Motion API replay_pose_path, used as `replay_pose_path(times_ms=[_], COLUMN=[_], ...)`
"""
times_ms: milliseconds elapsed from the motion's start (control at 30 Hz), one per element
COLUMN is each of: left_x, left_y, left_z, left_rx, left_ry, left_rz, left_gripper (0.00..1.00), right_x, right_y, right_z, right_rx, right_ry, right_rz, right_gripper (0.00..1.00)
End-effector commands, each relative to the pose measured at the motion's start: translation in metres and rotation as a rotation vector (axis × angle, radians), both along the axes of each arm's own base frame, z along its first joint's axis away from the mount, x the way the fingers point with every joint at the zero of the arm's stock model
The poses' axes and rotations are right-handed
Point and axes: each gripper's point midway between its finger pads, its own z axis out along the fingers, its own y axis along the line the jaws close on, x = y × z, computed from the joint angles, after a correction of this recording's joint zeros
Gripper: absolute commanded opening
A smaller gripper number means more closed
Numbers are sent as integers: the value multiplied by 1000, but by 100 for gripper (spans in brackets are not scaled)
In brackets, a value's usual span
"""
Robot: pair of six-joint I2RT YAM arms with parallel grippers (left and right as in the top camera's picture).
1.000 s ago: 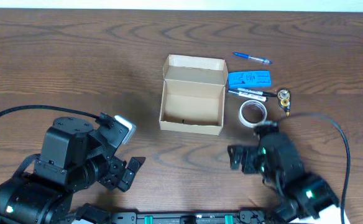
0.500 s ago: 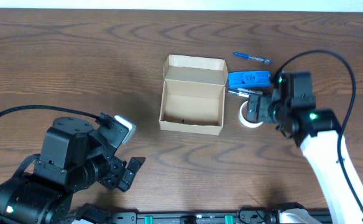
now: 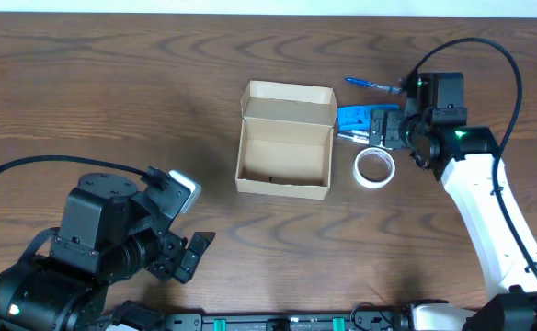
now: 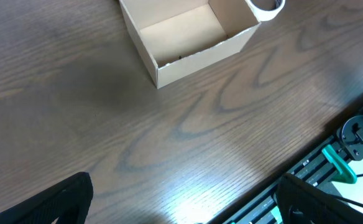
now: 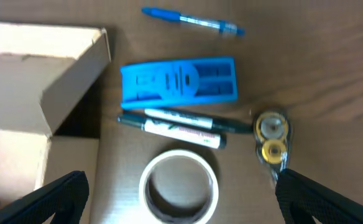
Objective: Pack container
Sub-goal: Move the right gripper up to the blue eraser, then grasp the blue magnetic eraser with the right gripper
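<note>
Right gripper, wide open and empty, hangs over the things by the box; left gripper gapes idle

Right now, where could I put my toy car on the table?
Left of the container, the wood is bare down to the left arm. Right of it is crowded: tape roll, markers, blue case, pen.

The right gripper hung spread wide over the surface, a tape roll in view between its fingers. Ahead lay two markers, a blue case and, farthest, a blue pen. The container sat ahead-left and a gold-coloured piece ahead-right.
</note>
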Motion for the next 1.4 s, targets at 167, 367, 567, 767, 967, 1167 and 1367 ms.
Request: replay_pose_path(times_ms=[167, 367, 567, 767, 967, 1167, 1367], left_x=[-1, -1, -1, -1, -1, -1, -1], left_y=[-1, -1, -1, -1, -2, -1, -1], left_z=[3, 3, 3, 3, 3, 3, 3], left_rx=[-8, -8, -8, -7, -7, -7, -7], left_ry=[-4, -4, -4, -4, -4, -4, -4], left_rz=[-13, -13, -13, -13, -13, -13, -13], left_gripper=[95, 95, 95, 95, 95, 95, 95], right_x=[17, 42, 71, 96, 106, 114, 115], right_y=[3, -13, -16, -15, -13, -17, -17], right_z=[14, 6, 4, -7, -31, -57, -67], right_rx=[-130, -170, -247, -270, -280, -250, -278], right_ry=[-66, 40, 88, 115, 204, 224, 224], right_rz=[239, 359, 593, 759, 924, 980, 1057], right_gripper=[99, 99, 99, 99, 99, 99, 99])
